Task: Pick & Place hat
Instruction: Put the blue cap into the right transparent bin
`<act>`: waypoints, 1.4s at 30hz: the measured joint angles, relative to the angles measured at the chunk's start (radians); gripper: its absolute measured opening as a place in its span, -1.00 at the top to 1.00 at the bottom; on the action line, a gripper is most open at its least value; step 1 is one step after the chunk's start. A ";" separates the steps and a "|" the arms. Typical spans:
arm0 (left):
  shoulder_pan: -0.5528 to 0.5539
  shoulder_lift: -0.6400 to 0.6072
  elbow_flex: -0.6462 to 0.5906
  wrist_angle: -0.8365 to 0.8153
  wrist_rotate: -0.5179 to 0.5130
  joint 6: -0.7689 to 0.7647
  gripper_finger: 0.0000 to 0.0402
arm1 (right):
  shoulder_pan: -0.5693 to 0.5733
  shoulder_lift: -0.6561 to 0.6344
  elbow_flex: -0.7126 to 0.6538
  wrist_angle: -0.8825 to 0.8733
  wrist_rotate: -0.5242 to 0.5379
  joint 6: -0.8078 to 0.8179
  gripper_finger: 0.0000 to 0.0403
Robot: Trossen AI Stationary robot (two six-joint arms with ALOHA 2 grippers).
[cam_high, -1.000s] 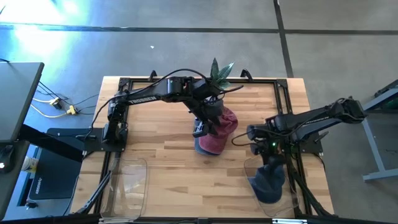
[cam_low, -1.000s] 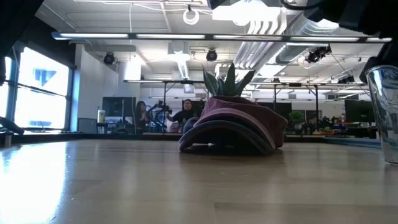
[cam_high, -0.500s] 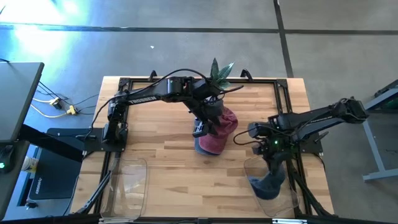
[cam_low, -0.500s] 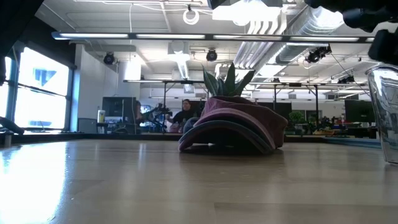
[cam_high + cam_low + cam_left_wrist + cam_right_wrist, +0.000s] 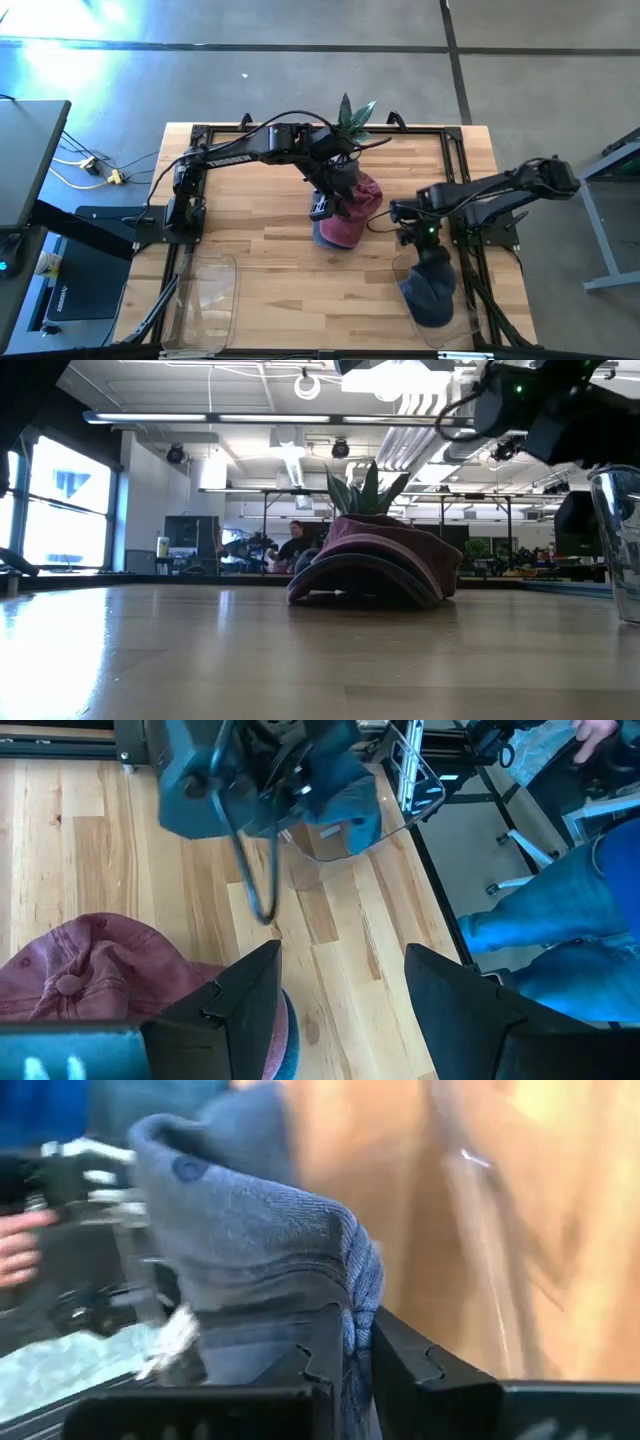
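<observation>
A maroon hat (image 5: 355,205) lies on top of a dark hat (image 5: 365,575) at mid-table, in front of a potted plant (image 5: 350,115). The stack rests on the wood by the lower hat's rim. My left gripper (image 5: 340,985) hovers part open well above the stack, beside the maroon crown (image 5: 90,970). A blue hat (image 5: 432,288) hangs over a clear container (image 5: 455,325) at the near right, with my right gripper (image 5: 418,238) shut on it. My right gripper pinches a bunched fold of the blue hat's crown cloth (image 5: 352,1295) between its two fingers (image 5: 405,1365). It comes at the hat from above, on a slant. The hat hangs slack below it over the clear container; whether its lower end rests inside, I cannot tell.
A second clear container (image 5: 205,290) stands at the near left. Black rails (image 5: 455,150) frame the tabletop. Bare wood (image 5: 290,280) lies between the two containers. People show in the room beyond the table (image 5: 295,545).
My right gripper has shifted a little toward the table's left with the blue hat under it. In the low view the arm has moved at the upper right. The hat stack and my left gripper have kept still.
</observation>
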 joint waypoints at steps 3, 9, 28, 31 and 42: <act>0.000 0.000 0.000 0.000 0.000 0.000 -0.04 | -0.030 -0.006 0.000 -0.041 0.013 0.045 0.88; 0.000 0.000 0.000 0.000 0.001 -0.011 -0.04 | -0.049 -0.081 0.000 -0.087 0.049 0.176 0.88; -0.185 -0.002 -0.301 0.433 0.057 -0.244 0.95 | -0.044 -0.197 0.000 -0.188 0.167 0.480 0.88; -0.221 -0.002 -0.398 0.600 0.030 -0.364 0.92 | -0.044 -0.197 0.000 -0.188 0.169 0.476 0.86; -0.361 0.002 -0.611 1.002 -0.345 -0.446 1.00 | -0.043 -0.197 0.000 -0.174 0.199 0.501 0.84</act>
